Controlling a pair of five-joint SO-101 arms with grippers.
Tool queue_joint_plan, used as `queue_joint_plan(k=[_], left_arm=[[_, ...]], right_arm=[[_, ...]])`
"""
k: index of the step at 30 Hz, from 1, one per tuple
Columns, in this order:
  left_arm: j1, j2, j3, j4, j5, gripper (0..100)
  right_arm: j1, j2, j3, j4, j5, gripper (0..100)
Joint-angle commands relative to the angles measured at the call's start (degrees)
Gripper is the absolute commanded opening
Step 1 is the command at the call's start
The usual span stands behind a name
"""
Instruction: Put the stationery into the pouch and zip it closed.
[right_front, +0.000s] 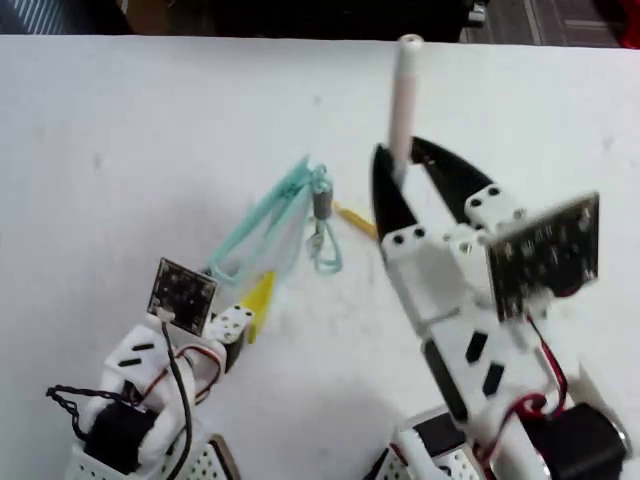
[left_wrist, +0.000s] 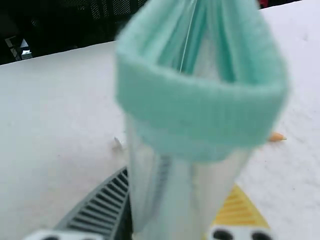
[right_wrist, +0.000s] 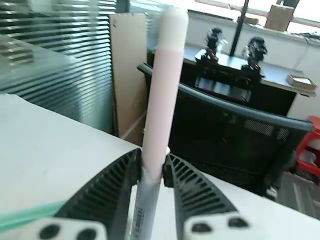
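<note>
Pouch (right_front: 265, 235) first: clear plastic with mint-green trim, left of centre on the white table (right_front: 150, 130), its near corner lifted in the left pincer (right_front: 258, 295). From above, the mouth gapes and the zip pull (right_front: 321, 203) dangles at the far end with a green loop under it.

Over to the left wrist view, and the pouch (left_wrist: 200, 100) looms right up against the lens, with the left pincer (left_wrist: 177, 182) clenched on the clear wall, one grey finger and one yellow. Off at the edge, on the table, the tip of a yellow pencil (left_wrist: 276, 136) peeks out. The high view places that pencil (right_front: 355, 222) just beside the zip pull, between the pouch and the right arm.

And the right pincer (right_front: 397, 150) has its black fingers clamped on a pale pink pen (right_front: 405, 95), held above the table and apart from the pouch, pointing toward the far edge. Its own wrist view gives the close-up: the pen (right_wrist: 162, 90) stands upright, with the right pincer (right_wrist: 152, 157) pinching it low on the barrel, and a black mesh chair (right_wrist: 235, 145) behind.
</note>
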Motion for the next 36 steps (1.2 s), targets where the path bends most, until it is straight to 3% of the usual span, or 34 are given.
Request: queue_joint_plan(k=[1,8,12,18,27,32,36], left_arm=[[0.84,0.22,-1.76,0.09,0.79,18],[0.84,0.22,-1.58,0.09,0.79,17],[0.75,0.22,-1.49,0.09,0.79,17],[0.75,0.22,-1.76,0.0,0.79,18],[0.84,0.22,-1.76,-0.09,0.79,18],[0.84,0.22,-1.76,0.0,1.41,23],[0.4,0.22,-1.76,0.0,4.22,23]], right_arm=[[-5.14,-0.22,-0.18,-4.18,-0.7,1.7],[-7.25,-0.22,0.09,-7.78,-0.7,1.9],[-7.25,-0.22,4.4,-14.81,-0.97,2.0],[-7.34,-0.84,11.34,-23.52,-9.67,1.7],[-7.52,-0.84,14.15,-26.51,-10.9,1.7],[-11.38,-0.48,20.84,-33.63,-10.81,1.7],[-13.49,-0.31,32.18,-47.69,-10.9,1.7]])
